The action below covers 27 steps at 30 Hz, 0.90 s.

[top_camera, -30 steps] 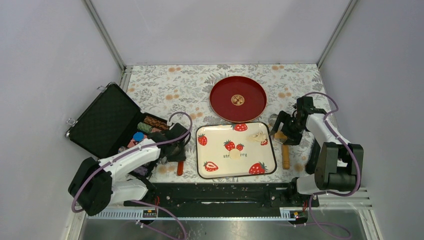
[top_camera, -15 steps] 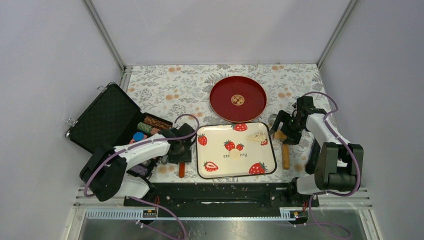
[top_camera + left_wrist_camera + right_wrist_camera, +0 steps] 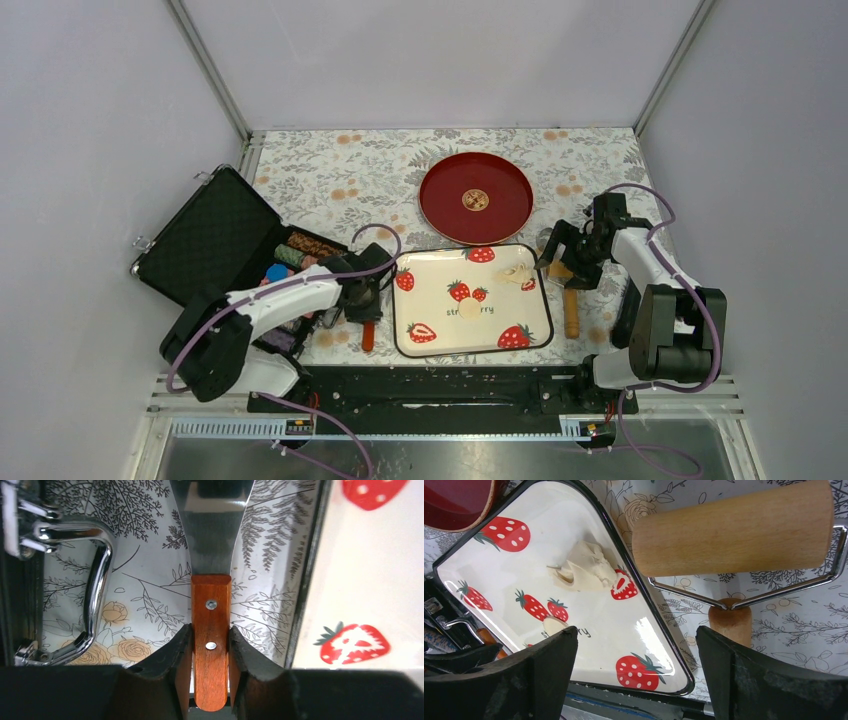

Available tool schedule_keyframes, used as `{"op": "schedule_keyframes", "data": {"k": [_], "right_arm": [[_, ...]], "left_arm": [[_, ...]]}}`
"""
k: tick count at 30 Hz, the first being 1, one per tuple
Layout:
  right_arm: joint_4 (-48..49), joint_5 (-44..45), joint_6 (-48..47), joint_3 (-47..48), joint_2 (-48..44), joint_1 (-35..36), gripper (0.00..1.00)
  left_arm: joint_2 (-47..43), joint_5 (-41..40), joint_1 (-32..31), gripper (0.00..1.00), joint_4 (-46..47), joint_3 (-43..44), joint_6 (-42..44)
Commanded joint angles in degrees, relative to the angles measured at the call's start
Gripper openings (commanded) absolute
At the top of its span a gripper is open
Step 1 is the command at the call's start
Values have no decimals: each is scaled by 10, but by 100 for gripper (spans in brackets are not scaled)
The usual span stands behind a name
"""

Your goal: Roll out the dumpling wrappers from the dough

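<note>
- Grip: my left gripper (image 3: 210, 650) clamps scraper (image 3: 211, 595) handle — likely for lifting wrapper (image 3: 469, 309).
- right gripper (image 3: 636, 645) wide apart over roller (image 3: 734, 527), 3 o'clock of tray (image 3: 510, 295) — dough (image 3: 584, 570) probably next.

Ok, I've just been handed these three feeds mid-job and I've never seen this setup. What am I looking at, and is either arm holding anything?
The machine is a left arm and a right arm, bolted at the near edge of a table. The wide picture looks down from above and behind them. The other two pictures come from a camera on each wrist.

On the table are a strawberry tray, a red plate behind it, an open black case at the left, and a wooden roller right of the tray. On the tray lie a ragged lump of dough and one small round wrapper.

The left end effector is shut on the wooden handle of a metal scraper, beside the tray's left edge. The right end effector is open and holds nothing; it hovers near the roller.
</note>
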Motion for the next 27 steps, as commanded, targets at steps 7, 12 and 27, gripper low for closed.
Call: {"op": "schedule_keyframes", "data": {"k": [7, 12, 27], "right_arm": [[4, -19, -11, -5, -22, 0, 98], [4, -26, -12, -8, -24, 0, 99], [5, -48, -18, -19, -21, 4, 100]], "left_arm": [[-131, -66, 1, 0, -36, 73, -25], [-163, -73, 1, 0, -44, 100, 12], [-191, 72, 0, 0, -19, 187, 372]]}}
